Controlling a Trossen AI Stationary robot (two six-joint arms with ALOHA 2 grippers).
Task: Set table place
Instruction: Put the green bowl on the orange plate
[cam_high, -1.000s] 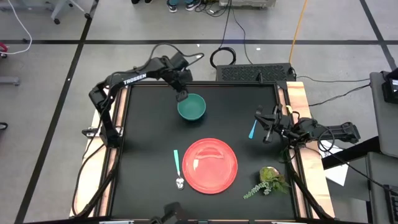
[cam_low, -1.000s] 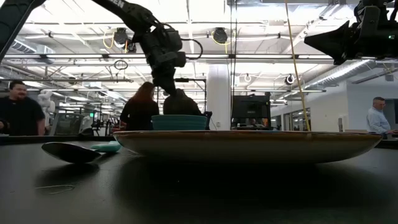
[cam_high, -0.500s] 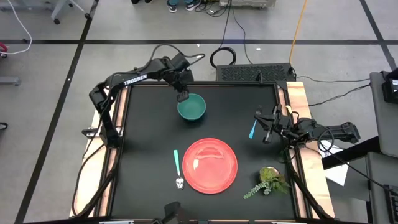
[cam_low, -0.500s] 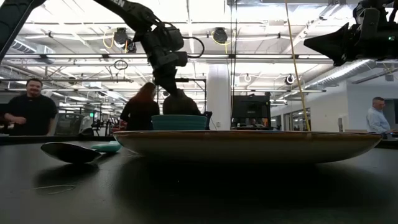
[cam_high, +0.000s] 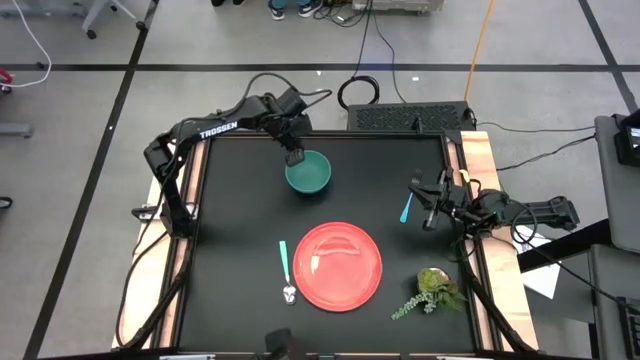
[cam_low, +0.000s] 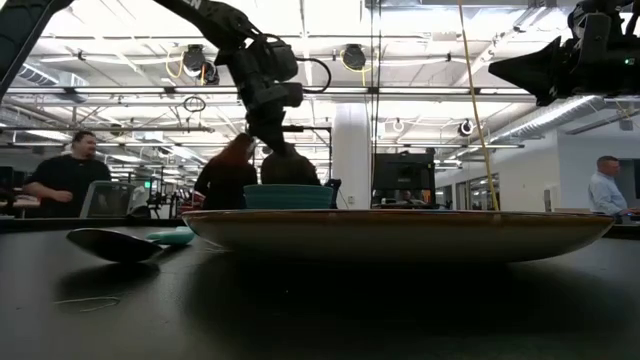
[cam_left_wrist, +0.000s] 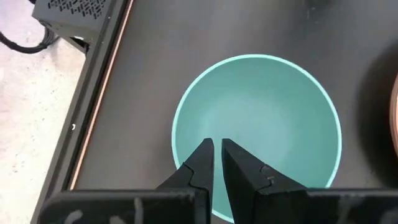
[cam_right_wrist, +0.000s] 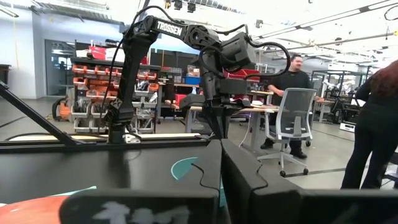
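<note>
I am holding my left gripper over the far-left rim of the green bowl at the far side of the surface, its fingers almost touching and pinching nothing. My right gripper, fingers together and empty, is waiting beside the teal utensil. The red plate is lying at the surface's near middle, a spoon just beside it. I judge the plate stiff, smooth and breakable, best pinched at its raised rim.

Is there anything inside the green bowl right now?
The green bowl looks empty: its smooth inside shows bare. The left gripper, fingers nearly together, hangs over its rim and covers a small part of the inside.
</note>
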